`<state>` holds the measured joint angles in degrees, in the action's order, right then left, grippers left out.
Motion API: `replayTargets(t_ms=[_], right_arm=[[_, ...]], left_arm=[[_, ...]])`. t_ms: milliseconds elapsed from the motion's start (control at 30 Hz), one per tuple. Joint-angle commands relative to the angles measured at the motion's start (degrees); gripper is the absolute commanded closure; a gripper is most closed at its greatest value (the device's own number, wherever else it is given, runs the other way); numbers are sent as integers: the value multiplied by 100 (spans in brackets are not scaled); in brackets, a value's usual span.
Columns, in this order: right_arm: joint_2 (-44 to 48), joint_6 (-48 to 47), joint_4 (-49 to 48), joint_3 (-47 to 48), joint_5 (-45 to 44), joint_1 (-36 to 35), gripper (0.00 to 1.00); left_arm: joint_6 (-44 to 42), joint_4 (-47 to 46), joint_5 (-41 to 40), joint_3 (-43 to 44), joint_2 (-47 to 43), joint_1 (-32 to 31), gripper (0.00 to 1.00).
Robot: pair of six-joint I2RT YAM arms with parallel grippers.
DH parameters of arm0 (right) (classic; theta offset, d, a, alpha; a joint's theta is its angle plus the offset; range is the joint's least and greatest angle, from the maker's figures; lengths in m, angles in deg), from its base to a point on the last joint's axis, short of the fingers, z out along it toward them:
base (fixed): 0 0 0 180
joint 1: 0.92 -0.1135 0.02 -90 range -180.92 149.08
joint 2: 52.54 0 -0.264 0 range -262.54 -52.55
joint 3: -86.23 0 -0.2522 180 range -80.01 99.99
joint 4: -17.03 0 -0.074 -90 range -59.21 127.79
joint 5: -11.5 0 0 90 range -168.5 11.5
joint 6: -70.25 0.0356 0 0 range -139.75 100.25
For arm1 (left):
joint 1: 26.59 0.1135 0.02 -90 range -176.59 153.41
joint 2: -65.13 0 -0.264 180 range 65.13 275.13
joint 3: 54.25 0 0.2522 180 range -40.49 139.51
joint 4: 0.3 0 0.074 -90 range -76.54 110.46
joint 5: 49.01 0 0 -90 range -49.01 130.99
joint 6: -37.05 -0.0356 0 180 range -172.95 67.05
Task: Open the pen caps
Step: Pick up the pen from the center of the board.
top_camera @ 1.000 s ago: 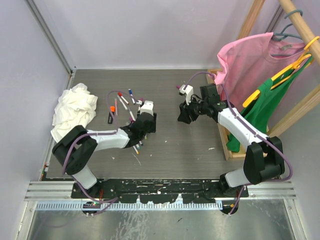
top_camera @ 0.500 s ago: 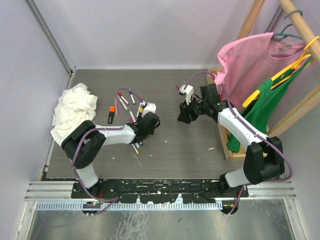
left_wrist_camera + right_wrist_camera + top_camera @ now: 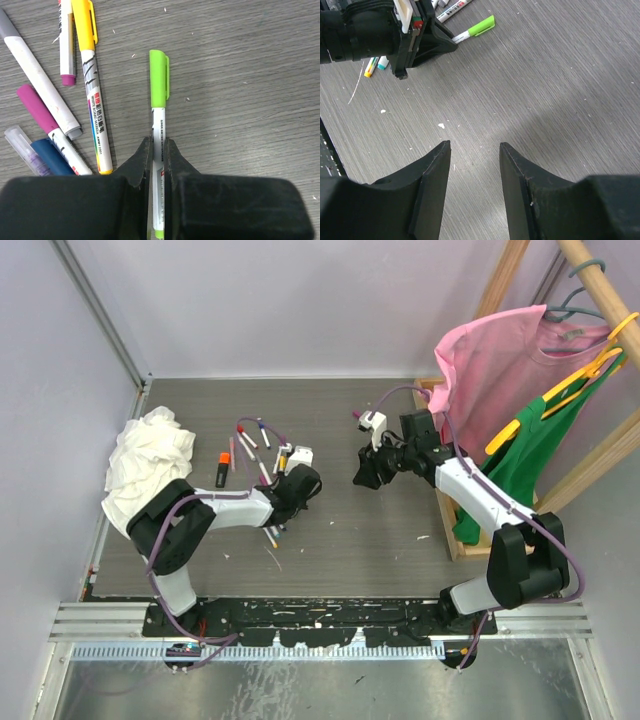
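Note:
My left gripper (image 3: 158,142) is shut on the white barrel of a pen (image 3: 158,122) lying on the table, and its lime green cap (image 3: 159,75) points away from the fingers. That same green cap (image 3: 481,26) shows in the right wrist view beside the left gripper (image 3: 420,37). More capped pens lie to the left: yellow (image 3: 84,22), magenta (image 3: 37,107), dark blue (image 3: 50,157) and purple (image 3: 67,79). My right gripper (image 3: 474,145) hangs open over bare table with nothing between its fingers, to the right of the left gripper (image 3: 300,480).
A crumpled white rag (image 3: 150,460) lies at the far left. An orange and black marker (image 3: 224,468) sits beside the pen cluster (image 3: 255,440). A wooden rack with pink (image 3: 490,360) and green (image 3: 525,455) shirts stands along the right side.
My left gripper lowered toward the table and closed its jaws on the green-capped pen's barrel. The right arm has held still.

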<state>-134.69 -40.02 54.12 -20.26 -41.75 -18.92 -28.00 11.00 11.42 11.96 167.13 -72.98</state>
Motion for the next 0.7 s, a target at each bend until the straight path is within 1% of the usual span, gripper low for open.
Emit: replayTargets(t_ms=[0,33,133,267,367,467,533,667], right_arm=[[123,241,-547,-125,250,1,50],[159,315,-651,-184,264,5,51],[266,623,-1106,-422,321,5,51],[363,1198,-1858,-810,530,7,51],[358,1698,-2477,-1103,852,6,51],[387,2111,-3334,-1514,1185,-4,51],[445,2127,-3844,-1772,1224,-59,51],[577,1863,-4451,-2049,1128,-195,50]], left_arm=[[14,-124,135,54,-153,36,98],[3,-176,161,7,-242,38,100],[-41,-445,285,-169,-608,41,100],[17,-1014,622,-572,-1269,37,100],[178,-1610,853,-1029,-1780,46,100],[375,-2216,1031,-1591,-2279,43,100],[490,-2511,1113,-1873,-2584,52,100],[702,-2951,1207,-2354,-3204,72,100]])
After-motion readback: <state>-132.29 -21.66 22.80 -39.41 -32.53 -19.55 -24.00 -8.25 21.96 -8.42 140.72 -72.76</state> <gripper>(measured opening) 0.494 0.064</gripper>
